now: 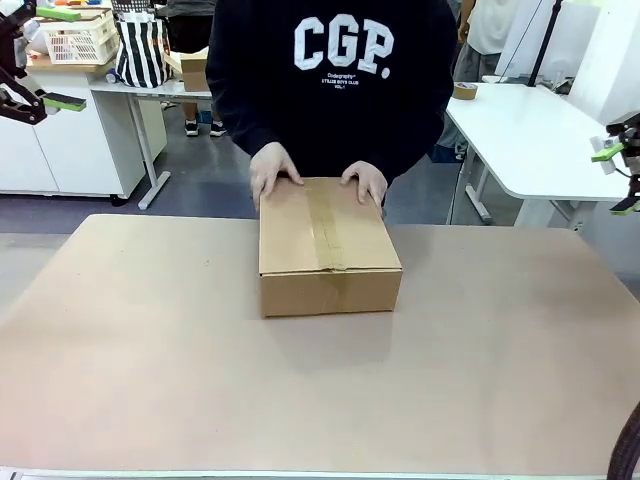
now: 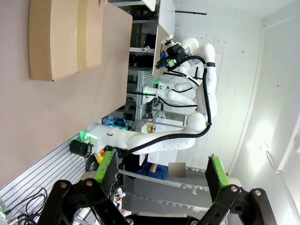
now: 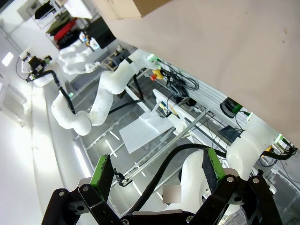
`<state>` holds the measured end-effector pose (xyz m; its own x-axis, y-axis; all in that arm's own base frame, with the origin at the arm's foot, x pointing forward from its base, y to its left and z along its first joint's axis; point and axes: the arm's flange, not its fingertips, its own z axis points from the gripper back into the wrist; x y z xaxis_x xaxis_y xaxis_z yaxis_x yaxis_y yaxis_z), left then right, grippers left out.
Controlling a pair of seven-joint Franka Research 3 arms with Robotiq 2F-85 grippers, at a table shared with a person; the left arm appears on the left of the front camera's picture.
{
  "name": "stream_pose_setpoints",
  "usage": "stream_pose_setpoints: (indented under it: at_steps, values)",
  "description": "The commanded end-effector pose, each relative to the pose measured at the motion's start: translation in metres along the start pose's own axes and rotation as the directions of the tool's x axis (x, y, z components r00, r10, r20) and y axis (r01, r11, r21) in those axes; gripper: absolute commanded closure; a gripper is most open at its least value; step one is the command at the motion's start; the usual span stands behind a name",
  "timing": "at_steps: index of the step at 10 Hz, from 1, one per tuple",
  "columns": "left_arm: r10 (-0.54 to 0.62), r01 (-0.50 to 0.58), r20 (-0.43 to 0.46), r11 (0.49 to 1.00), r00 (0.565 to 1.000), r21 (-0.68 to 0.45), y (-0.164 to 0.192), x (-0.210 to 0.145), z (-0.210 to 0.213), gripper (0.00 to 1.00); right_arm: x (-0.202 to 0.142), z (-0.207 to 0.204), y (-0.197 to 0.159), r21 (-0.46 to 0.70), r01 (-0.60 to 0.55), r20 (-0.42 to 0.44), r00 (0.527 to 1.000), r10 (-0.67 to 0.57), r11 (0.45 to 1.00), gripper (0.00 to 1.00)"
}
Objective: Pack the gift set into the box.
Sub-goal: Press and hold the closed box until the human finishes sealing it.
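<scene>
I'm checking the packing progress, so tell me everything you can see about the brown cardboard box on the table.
The brown corrugated cardboard box sits flat near the middle of the tan table, towards the far edge. Its top flaps are closed, and a strip of brown tape runs along the centre seam and down the near side. It is shallow and rectangular. The person's two hands rest on its far top edge. Neither robot gripper touches it. Its contents cannot be seen.
</scene>
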<state>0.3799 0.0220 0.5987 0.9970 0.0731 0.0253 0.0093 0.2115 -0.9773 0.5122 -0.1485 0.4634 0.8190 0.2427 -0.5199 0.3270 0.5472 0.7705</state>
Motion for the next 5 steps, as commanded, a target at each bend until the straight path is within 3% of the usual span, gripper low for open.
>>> stream_pose_setpoints:
  at_steps: [1,5]
  values:
    - [-0.026,0.026,-0.001,0.999,1.0,-0.023,-0.0012,0.0002,0.0002,0.0,-0.0022,0.0034,0.003,0.006,-0.012,0.002,1.0,0.012,1.0,0.0]
    - [-0.026,0.026,-0.001,0.999,1.0,-0.023,-0.0012,0.0002,0.0002,0.0,-0.0022,0.0034,0.003,0.006,-0.012,0.002,1.0,0.012,1.0,0.0]
